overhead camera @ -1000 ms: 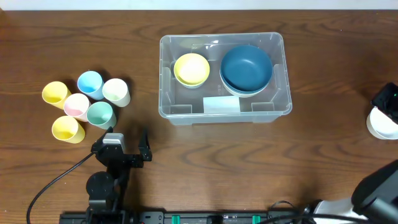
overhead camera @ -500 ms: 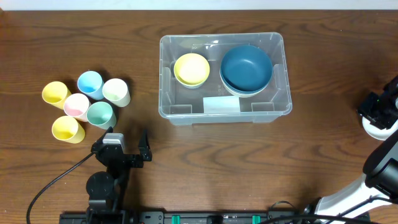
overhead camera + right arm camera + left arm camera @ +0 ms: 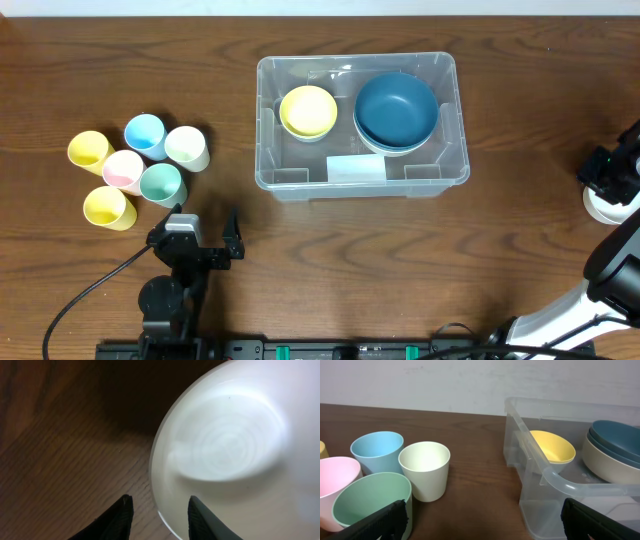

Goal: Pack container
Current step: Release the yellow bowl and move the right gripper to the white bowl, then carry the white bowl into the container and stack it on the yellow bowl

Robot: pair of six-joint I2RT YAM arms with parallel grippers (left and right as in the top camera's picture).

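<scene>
The container [image 3: 262,120] is a large clear bin at the table's middle; it holds a yellow bowl [image 3: 308,110] and stacked blue bowls [image 3: 396,108]. In the left wrist view the container [image 3: 540,472] is at the right, with the yellow bowl [image 3: 552,446] inside. A white bowl [image 3: 603,208] sits at the table's far right edge. My right gripper [image 3: 612,175] hangs over it. In the right wrist view the right gripper [image 3: 159,501] straddles the white bowl's [image 3: 235,450] rim, one finger outside and one inside, with gaps showing. My left gripper [image 3: 205,213] stands wide open and empty.
Several pastel cups stand clustered at the left, among them a green cup [image 3: 161,183], a white cup [image 3: 186,146] and a blue cup [image 3: 145,132]. In the left wrist view the green cup [image 3: 370,502] is beside the left finger, with the white cup [image 3: 425,477] behind it.
My right gripper has shifted a little left and down over the white bowl's rim, and its jaws have narrowed. The left arm has not moved.
</scene>
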